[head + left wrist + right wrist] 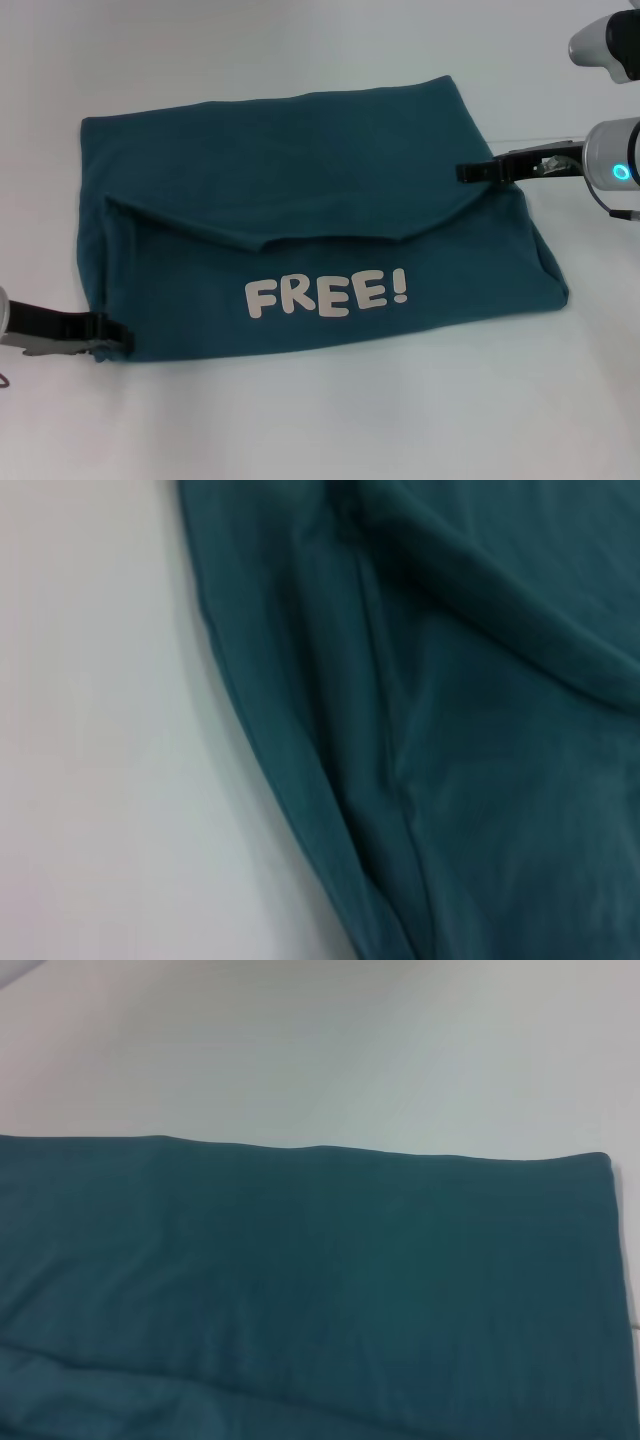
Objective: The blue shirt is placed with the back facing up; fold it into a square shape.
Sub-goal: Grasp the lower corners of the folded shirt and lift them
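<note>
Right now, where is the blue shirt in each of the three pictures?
Head view: the blue shirt lies folded mid-table, cream lettering on the near flap.
Left wrist view: it fills most of the picture, beside bare table.
Right wrist view: it fills the lower half below a straight folded edge.
Shared landmark: the shirt's outer edge where teal cloth meets white table.

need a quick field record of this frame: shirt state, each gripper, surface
shirt: blue shirt folded into a rough rectangle, a flap doubled over the near half
lettering: cream "FREE!" faces up on the near layer
left gripper: at the shirt's near left corner, low to the table
right gripper: at the shirt's right edge, toward the far side
surface: white table
fold status: edges uneven, right side slants, not yet square
</note>
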`<state>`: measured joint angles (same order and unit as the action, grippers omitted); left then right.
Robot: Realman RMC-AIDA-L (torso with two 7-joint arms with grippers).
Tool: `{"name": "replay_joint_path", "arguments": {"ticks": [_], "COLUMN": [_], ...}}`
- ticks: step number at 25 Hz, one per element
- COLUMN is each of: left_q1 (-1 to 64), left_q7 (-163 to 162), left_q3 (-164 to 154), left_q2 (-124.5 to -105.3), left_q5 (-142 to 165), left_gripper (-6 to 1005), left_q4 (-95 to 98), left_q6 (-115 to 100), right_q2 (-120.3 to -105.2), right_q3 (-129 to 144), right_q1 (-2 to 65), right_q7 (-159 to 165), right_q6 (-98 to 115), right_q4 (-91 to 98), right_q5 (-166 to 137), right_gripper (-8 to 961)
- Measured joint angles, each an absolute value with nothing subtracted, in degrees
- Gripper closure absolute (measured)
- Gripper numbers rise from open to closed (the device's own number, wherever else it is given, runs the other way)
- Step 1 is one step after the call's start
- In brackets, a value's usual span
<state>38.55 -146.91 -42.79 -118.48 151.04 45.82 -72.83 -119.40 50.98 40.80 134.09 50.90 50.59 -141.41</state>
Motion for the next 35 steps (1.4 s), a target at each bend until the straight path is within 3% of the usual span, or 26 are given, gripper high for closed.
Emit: {"name": "replay_joint_path", "arguments": {"ticks": [5, 13, 22, 35], "left_q1": [39.0, 39.7, 39.8, 39.5], "left_q7": [-146.7, -145.5, -143.3, -142.5], "left_q3": [-43.5, -43.4, -43.0, -43.4], "left_q2": [-118.67, -118.98, -119.01, -119.38], "left_q5": [151.0, 149.8, 148.7, 148.6], "left_gripper": [663, 847, 880, 881], "left_q4": [45.9, 46.1, 46.0, 45.9], "left_q6": [-72.9, -72.9, -72.1, -72.0], "right_q2": [-119.2, -119.65, -118.66, -119.95], "right_q3": [51.0, 52.5, 56.2, 56.4], "right_q1": [40.7, 40.9, 39.8, 37.4], "right_q7": [134.5, 146.2, 156.6, 156.6], "right_q6": [51.8, 61.6, 76.1, 75.2], "right_q4": [50.9, 59.3, 63.6, 61.9], "right_q5": [-141.5, -158.8, -167.7, -167.3], "right_gripper": [34, 38, 43, 58]}}
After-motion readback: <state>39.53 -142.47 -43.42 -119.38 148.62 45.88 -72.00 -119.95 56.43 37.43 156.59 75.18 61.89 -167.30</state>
